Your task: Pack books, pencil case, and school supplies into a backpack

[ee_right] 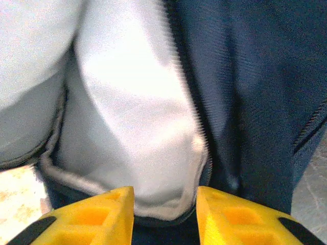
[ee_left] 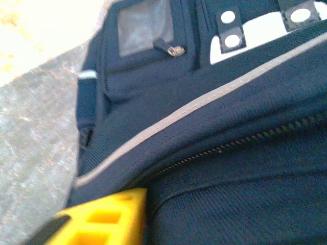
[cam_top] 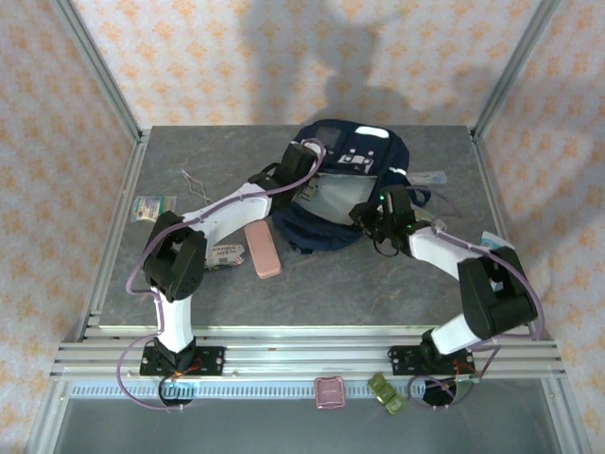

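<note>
The navy backpack lies at the back centre of the table with its mouth open, showing pale grey lining. My left gripper is pressed against its left side. In the left wrist view one yellow finger rests against the navy fabric by a zip, and the fabric hides the other finger. My right gripper is at the mouth's right rim, open, with the lining's edge between its fingers. The pink pencil case and a white printed packet lie on the table near the left arm. The books are out of view.
A greenish-white flat packet lies at the table's left edge, with a thin bent wire behind it. A slim clear packet sits right of the backpack. Aluminium frame posts stand at the back corners.
</note>
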You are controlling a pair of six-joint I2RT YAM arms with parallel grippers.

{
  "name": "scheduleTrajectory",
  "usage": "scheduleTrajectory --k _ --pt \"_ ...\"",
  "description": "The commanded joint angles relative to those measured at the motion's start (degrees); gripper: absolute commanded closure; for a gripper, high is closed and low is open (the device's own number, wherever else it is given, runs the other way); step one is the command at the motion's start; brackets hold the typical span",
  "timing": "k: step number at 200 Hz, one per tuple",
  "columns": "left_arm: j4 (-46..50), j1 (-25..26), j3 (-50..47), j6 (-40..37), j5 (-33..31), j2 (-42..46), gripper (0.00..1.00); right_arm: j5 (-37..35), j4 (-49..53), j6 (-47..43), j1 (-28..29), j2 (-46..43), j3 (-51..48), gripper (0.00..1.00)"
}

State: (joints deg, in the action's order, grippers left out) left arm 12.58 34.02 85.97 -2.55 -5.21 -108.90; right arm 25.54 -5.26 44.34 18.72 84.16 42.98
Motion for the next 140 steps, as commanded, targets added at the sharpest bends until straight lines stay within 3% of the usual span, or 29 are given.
scheduleTrajectory --k 1,31,57,68,96,122,140 --pt "-2.56 0.68 -4.13 6.65 -1.59 4.60 0.47 0.35 3.35 -4.96 0.24 -6.35 0.72 0.60" --pt "-2.04 1.31 -14.28 17.14 -2.49 13.20 0.36 -2.05 7.70 -9.85 1.08 -15.46 -2.91 0.48" --pt "0.70 0.93 -23.48 28.81 -6.65 20.39 0.19 -2.57 8.17 -11.89 1.62 -21.93 -6.76 0.37" --pt "2.24 0.05 -25.94 32.76 -5.60 22.12 0.12 -3.05 8.17 -12.28 2.12 -23.52 -7.63 0.33" --pt "4.85 -3.05 -29.12 39.41 -3.11 23.56 0.04 -3.58 7.07 -12.95 4.06 -24.39 -7.91 0.28" --pt "6.82 -5.16 -30.20 40.92 -5.07 22.55 0.04 -3.32 5.26 -12.17 5.30 -24.39 -7.66 0.28" --pt "7.28 -7.00 -30.12 41.03 -3.16 20.08 0.03 -3.28 4.91 -11.91 5.63 -24.27 -7.52 0.28"
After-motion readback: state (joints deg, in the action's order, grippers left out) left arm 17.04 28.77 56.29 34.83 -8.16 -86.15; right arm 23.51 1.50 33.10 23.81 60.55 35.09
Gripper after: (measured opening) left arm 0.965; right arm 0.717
